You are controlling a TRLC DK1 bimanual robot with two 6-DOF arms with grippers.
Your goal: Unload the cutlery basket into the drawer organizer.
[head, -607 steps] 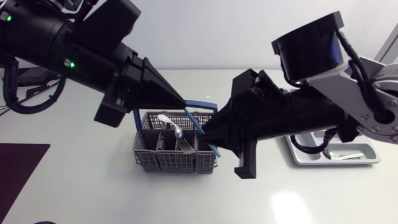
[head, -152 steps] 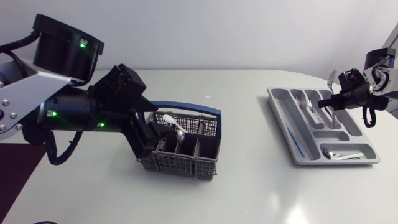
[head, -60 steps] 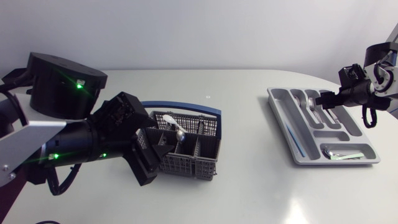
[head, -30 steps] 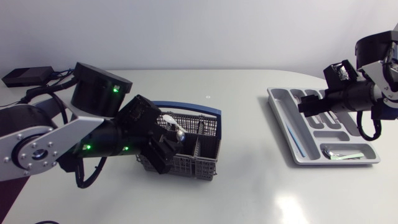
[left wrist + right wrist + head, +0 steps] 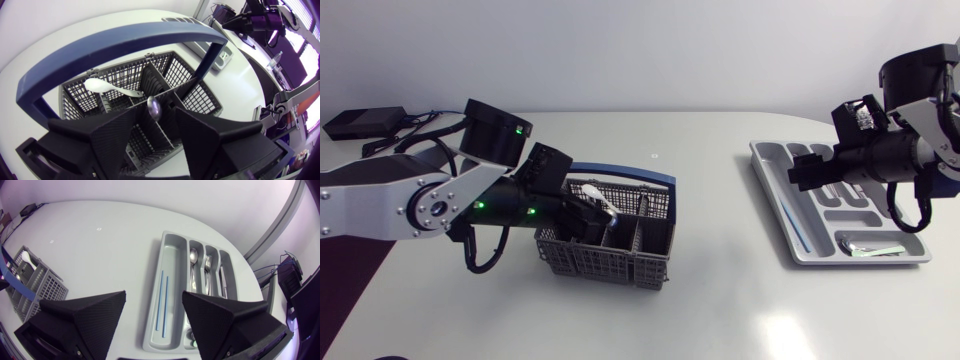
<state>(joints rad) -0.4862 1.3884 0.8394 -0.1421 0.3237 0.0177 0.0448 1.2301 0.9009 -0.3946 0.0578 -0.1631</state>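
- Head view: the dark grey plastic mesh cutlery basket (image 5: 615,255) with a blue arched handle (image 5: 630,176) stands left of centre. The light grey plastic drawer organizer (image 5: 772,190) lies at the far right, well apart from it.
- Head view: the left gripper (image 5: 592,214) sits over the basket's left compartments. The right gripper (image 5: 804,169) hangs over the organizer's left half.
- Left wrist view only: the left gripper (image 5: 159,114) is spread, with the bowl of a metal spoon (image 5: 153,107) standing in the gap. No contact with either finger is visible. A white plastic spoon (image 5: 107,88) leans in a farther compartment.
- Right wrist view only: the right gripper (image 5: 154,300) is spread and holds nothing. Below it the organizer (image 5: 170,236) contains two thin blue sticks (image 5: 162,300), a metal spoon (image 5: 193,259) and a metal fork (image 5: 207,265) in separate long slots.
- Surface: a glossy white table (image 5: 720,300) with a rounded far-right corner.
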